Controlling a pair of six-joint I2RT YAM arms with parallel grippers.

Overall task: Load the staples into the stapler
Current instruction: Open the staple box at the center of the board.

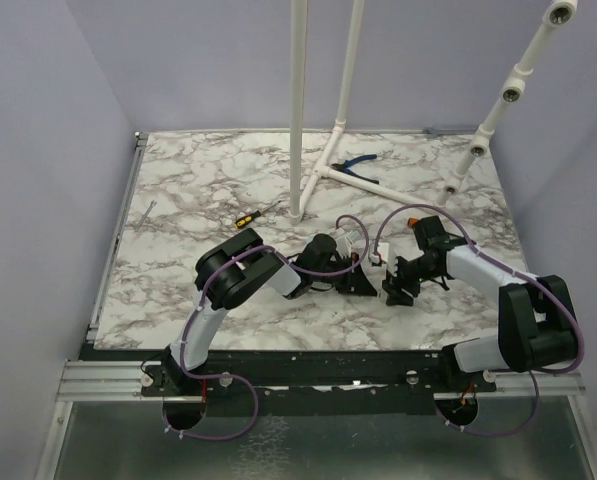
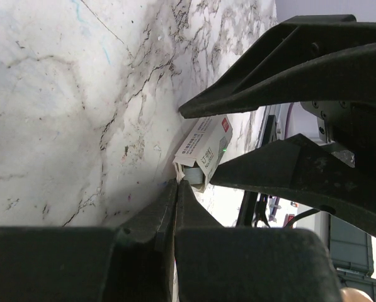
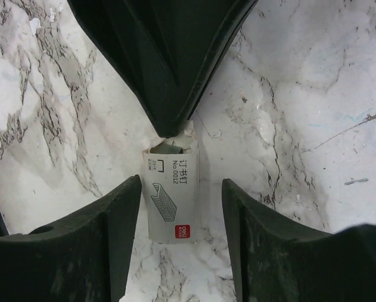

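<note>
Right gripper point(image 3: 181, 184) jaws apart, straddling staple box point(image 3: 173, 211) flat on marble table point(image 3: 307, 88); label reads "订书钉 No.0012", red logo. Left gripper point(image 3: 172, 128) pressed together, tips at box's open end. Beyond: screwdriver point(image 1: 246, 216), pliers point(image 1: 356, 163).

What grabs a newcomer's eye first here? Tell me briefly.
A small white staple box lies in the middle of the marble table. The right gripper stands open astride it, and the left gripper's shut tips meet its open end. Behind them rises a tall white pipe frame.
</note>
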